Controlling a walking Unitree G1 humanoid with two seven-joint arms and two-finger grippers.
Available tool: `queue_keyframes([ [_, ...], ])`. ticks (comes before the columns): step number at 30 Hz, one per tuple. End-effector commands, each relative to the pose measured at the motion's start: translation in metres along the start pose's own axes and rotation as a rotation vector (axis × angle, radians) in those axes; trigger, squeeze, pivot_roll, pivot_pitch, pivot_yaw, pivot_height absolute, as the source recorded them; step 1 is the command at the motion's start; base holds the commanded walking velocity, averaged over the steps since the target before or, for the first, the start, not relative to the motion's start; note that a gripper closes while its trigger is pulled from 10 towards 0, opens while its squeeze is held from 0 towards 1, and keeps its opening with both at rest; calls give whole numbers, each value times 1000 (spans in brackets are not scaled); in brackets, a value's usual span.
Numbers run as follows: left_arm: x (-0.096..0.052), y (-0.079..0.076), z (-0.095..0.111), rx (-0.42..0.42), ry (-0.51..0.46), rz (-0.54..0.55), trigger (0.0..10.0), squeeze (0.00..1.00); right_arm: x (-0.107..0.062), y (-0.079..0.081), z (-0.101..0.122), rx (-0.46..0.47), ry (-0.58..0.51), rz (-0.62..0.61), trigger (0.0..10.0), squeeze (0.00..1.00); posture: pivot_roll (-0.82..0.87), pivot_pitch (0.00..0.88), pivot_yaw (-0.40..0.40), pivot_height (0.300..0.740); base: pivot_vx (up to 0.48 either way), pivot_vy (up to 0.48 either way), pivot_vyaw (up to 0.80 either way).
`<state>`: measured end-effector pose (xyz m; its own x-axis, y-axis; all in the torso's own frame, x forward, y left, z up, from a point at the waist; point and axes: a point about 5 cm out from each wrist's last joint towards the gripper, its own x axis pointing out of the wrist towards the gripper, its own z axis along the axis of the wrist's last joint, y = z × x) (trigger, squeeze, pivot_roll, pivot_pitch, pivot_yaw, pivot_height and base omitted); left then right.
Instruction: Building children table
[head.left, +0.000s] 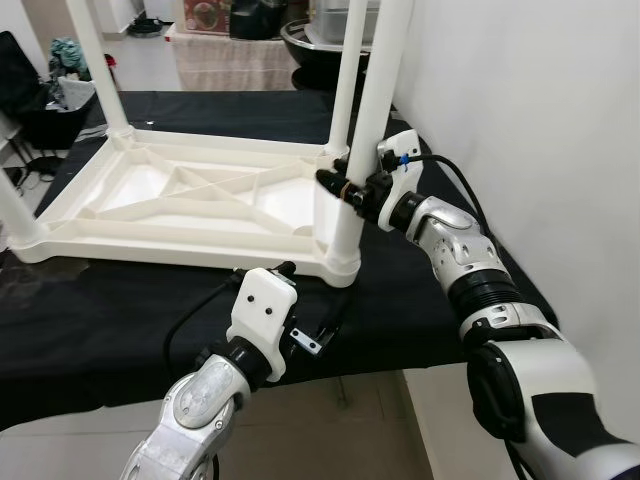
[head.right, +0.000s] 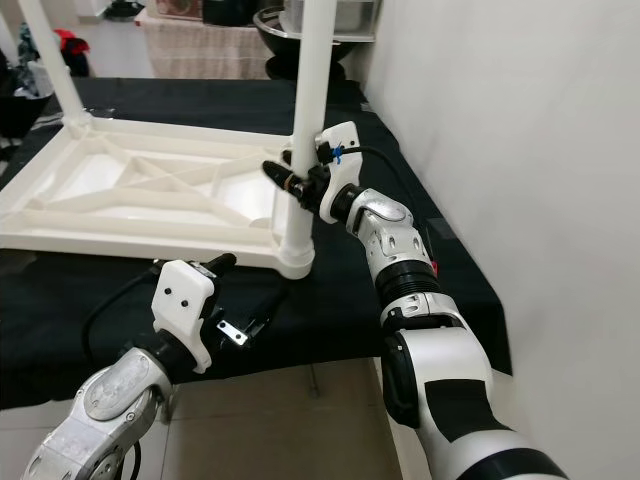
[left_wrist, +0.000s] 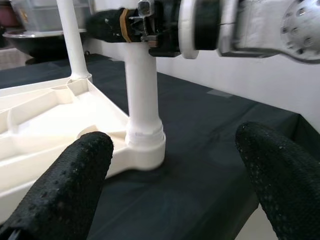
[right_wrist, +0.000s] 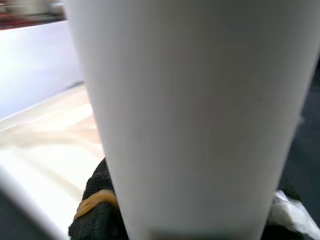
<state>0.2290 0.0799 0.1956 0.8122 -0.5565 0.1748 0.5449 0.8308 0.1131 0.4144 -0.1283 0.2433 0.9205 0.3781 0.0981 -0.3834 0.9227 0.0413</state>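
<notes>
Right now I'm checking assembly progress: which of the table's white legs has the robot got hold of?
The near right corner leg, closest to the wall. The right gripper is clamped around it above its socket; the other legs stand untouched.

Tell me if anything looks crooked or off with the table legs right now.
Nothing stands out. The white tabletop lies upside down on the black cloth, its legs upright in the corner sockets. The right gripper clamps the near leg; the left gripper is open nearby.

Right gripper (head.right: 292, 180) fingers clamp upright table leg (head.right: 303, 120).
</notes>
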Motion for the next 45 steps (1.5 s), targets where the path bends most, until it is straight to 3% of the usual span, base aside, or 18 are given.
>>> queue_keyframes([
  [1, 0, -2, -2, -3, 1, -8, 10000, 0, -12, -22, -24, -1, 116, -265, 0, 0, 100, 100, -83, 740, 0, 0, 0],
  [5, 1, -3, -2, -4, -2, -15, 10000, 0, -24, -24, -37, -26, 156, -518, 0, 0, 99, 96, -82, 740, 0, 0, 0],
  [9, 2, -4, -2, -4, -4, -17, 10000, 0, -38, -9, -43, 12, 111, -754, 0, 0, 109, 88, -89, 740, 0, 0, 0],
  [13, 1, -4, -1, -4, -4, -15, 10000, 0, -36, 3, -45, 43, 98, -775, 0, 0, 113, 88, -90, 740, 0, 0, 0],
  [14, 0, -4, -2, -3, -2, -14, 10000, 0, -33, 9, -45, 67, 92, -758, 9216, 0, 115, 85, -91, 740, 0, 0, 0],
  [16, 0, -3, -2, -1, 1, -12, 10000, 0, -28, 14, -44, 93, 78, -715, 10000, 0, 116, 83, -92, 740, 0, 0, 0],
  [17, -1, -3, -2, -1, 2, -11, 10000, 0, -25, 18, -40, 96, 57, -685, 10000, 1000, 116, 83, -92, 740, 0, 0, 0],
  [22, -1, -3, -3, 0, 1, -10, 10000, 0, -21, 11, -20, 78, -62, -587, 10000, 1000, 105, 80, -92, 740, 0, 0, 0],
  [23, 0, -3, -3, 0, -1, -11, 10000, 0, -20, 6, -2, 50, -168, -431, 10000, 584, 102, 80, -94, 740, 0, 0, 0],
  [25, 1, -3, -3, 0, -2, -11, 10000, 0, -19, 7, 5, 47, -210, -348, 10000, 584, 102, 78, -93, 740, 0, 0, 0],
  [26, 1, -3, -3, 5, -1, -10, 10000, 0, -17, 9, 5, 79, -187, -243, 10000, 0, 102, 78, -93, 740, 0, 0, 0],
  [30, 2, -3, -3, -2, -5, -10, 10000, 0, -19, 9, -2, 124, -101, 84, 10000, 0, 98, 80, -90, 740, 0, 0, 0],
  [31, 2, -3, -3, -2, -5, -10, 10000, 0, -19, 9, -2, 124, -101, 84, 10000, 0, 98, 80, -90, 740, 0, 0, 0],
  [32, 3, -3, -3, -1, -6, -11, 10000, 0, -23, 11, -4, 128, -73, 227, 10000, 0, 98, 82, -89, 740, 0, 0, 0],
  [33, 3, -3, -3, 0, -6, -15, 10000, 0, -40, 21, -13, 119, 10, 587, 10000, 0, 99, 83, -85, 740, 0, 0, 0],
  [35, 3, -3, -3, 0, -6, -15, 10000, 0, -40, 21, -13, 119, 10, 587, 10000, 0, 99, 83, -85, 740, 0, 0, 0],
  [37, 4, -4, -2, 0, -6, -17, 10000, 0, -49, 27, -23, 73, 69, 785, 10000, 0, 111, 84, -94, 740, 0, 0, 0],
  [45, 0, -4, -2, 3, -2, -12, 10000, 0, -29, 36, -21, 78, 68, 803, 10000, 0, 124, 92, -96, 740, 0, 0, 0],
])
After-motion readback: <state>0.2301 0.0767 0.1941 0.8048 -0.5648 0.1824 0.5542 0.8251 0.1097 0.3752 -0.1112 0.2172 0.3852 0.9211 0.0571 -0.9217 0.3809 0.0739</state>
